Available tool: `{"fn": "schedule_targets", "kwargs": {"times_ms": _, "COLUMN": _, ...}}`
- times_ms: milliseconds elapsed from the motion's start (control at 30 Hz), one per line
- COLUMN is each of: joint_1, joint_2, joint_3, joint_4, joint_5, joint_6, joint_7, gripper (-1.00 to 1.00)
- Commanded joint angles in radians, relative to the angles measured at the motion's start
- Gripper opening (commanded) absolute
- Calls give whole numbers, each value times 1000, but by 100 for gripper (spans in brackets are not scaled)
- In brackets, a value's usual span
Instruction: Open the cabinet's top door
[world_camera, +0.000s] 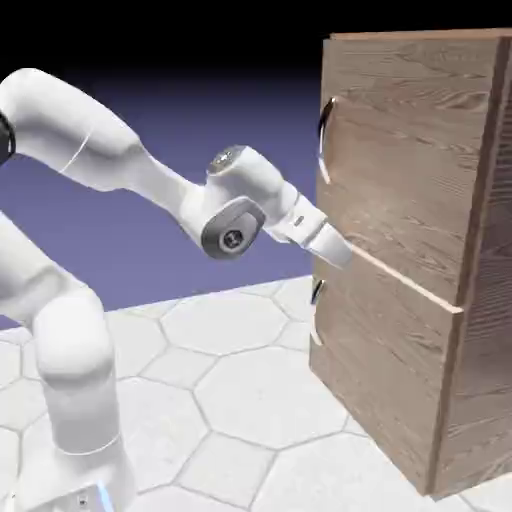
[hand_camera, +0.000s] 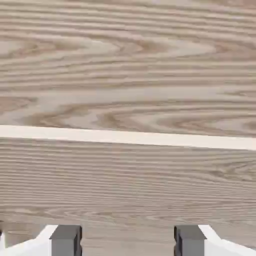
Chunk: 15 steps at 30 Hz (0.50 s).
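While the gripper (world_camera: 335, 247) hangs spread and empty at the seam, right of centre, the cabinet's (world_camera: 470, 300) stiff top door (world_camera: 410, 170) likely swings by its slim, slippery handle (world_camera: 324, 130) upper-middle.

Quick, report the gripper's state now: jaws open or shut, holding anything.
Gripper: jaws open, holding nothing; only the cabinet front shows between them, at the seam between its two doors.
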Motion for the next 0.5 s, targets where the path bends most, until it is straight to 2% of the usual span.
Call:
{"fn": "schedule_targets", "kwargs": {"times_ms": 0, "joint_1": -16, "joint_2": -5, "joint_3": 36, "joint_4": 6, "joint_5": 33, "joint_6": 32, "joint_7": -5, "gripper": 0}}
{"fn": "schedule_targets", "kwargs": {"times_ms": 467, "joint_1": -236, "joint_2": -68, "joint_3": 544, "joint_4": 89, "joint_5": 495, "joint_6": 485, "joint_7": -75, "gripper": 0}}
